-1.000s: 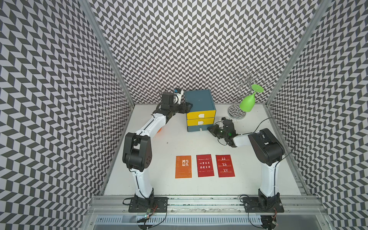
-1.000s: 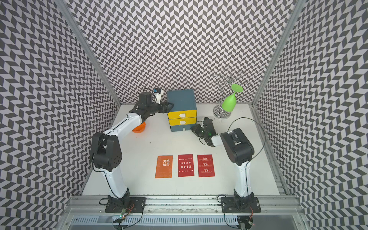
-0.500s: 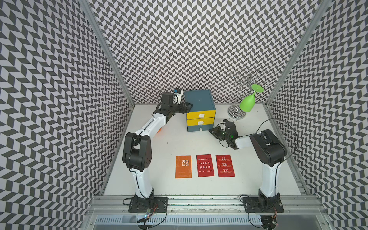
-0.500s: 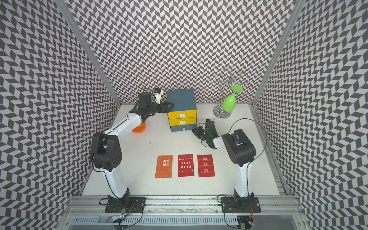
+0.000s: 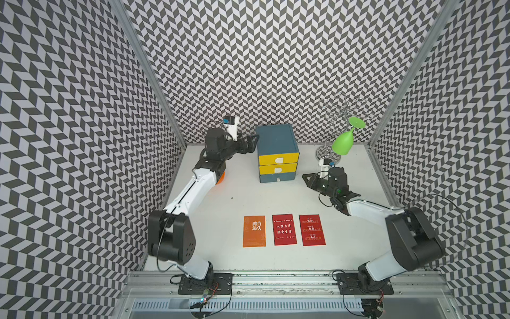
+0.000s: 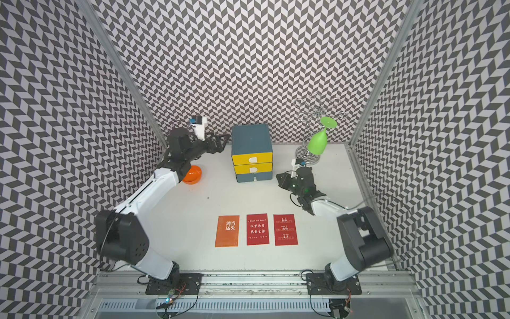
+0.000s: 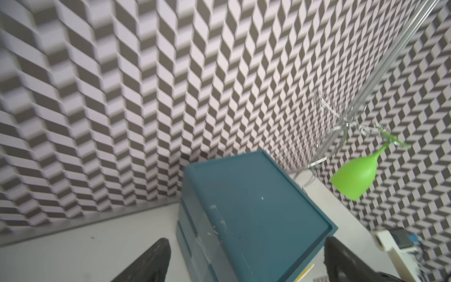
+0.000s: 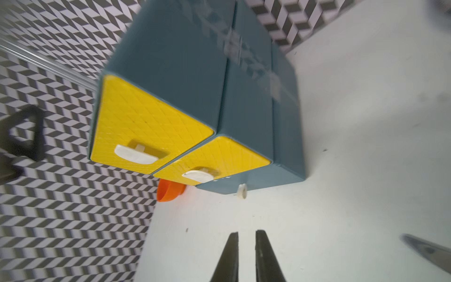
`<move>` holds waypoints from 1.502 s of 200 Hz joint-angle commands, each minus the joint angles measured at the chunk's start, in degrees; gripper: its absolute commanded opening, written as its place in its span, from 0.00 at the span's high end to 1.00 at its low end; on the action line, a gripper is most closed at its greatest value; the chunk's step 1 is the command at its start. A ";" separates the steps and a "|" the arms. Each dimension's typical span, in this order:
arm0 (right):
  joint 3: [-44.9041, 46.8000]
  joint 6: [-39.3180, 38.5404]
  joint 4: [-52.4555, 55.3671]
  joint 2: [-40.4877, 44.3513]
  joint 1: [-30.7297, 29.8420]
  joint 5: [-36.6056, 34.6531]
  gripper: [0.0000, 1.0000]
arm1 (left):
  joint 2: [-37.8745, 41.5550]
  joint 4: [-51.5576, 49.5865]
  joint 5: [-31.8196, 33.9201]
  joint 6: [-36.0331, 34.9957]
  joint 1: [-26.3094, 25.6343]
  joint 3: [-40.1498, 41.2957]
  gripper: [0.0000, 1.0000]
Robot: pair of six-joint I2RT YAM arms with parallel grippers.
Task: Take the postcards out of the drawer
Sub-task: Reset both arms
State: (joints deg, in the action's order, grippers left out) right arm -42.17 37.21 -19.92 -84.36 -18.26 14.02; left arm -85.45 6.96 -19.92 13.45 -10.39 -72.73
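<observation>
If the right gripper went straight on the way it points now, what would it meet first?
Probably the cabinet. In the wrist view the right gripper, fingers nearly together with a thin gap, aims over bare table at its lowest, blue drawer front, near the small white knob. Depth is uncertain.

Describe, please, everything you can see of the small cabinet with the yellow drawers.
The cabinet is a small teal-blue box, plastic by its look, standing upright on the white table near the back wall. Its front stacks two yellow drawers, each with a white half-round pull, over a blue drawer with a small pull; all sit pushed in. Scuffs mark its top. The left gripper is beside its side, jaws wide, contact unclear.
</observation>
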 commanded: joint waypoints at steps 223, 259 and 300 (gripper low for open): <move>28.99 -36.52 -58.51 -5.54 14.67 -25.04 0.00 | -3.08 61.26 16.14 -14.00 10.95 56.87 0.01; 28.02 -36.26 -54.27 -4.41 14.66 -25.12 0.00 | -3.52 63.24 16.14 -14.14 10.95 57.37 0.01; 28.71 -36.51 -56.73 -5.17 14.66 -25.10 0.00 | -4.10 63.52 16.16 -14.28 10.85 57.21 0.01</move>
State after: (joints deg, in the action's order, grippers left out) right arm -13.45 1.04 -72.31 -89.38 -3.92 -11.55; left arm -89.62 69.38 -2.94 -0.19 0.40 -15.07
